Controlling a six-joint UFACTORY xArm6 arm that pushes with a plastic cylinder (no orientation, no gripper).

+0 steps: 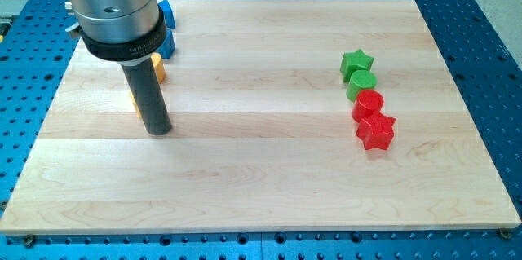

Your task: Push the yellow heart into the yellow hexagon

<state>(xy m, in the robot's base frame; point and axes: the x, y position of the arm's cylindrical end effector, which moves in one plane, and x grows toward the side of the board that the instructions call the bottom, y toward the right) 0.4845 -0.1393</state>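
Approach step: my tip rests on tabletop just below-right of half-hidden yellow blocks, no claw fitted; next, ID heart vs hexagon.

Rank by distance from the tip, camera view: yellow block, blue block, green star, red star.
From my tip:
1. Yellow block: just behind the rod, mostly hidden, view's upper left.
2. Blue block: further toward the top, partly hidden.
3. Green star and red star: both far on the view's right, too close to call.
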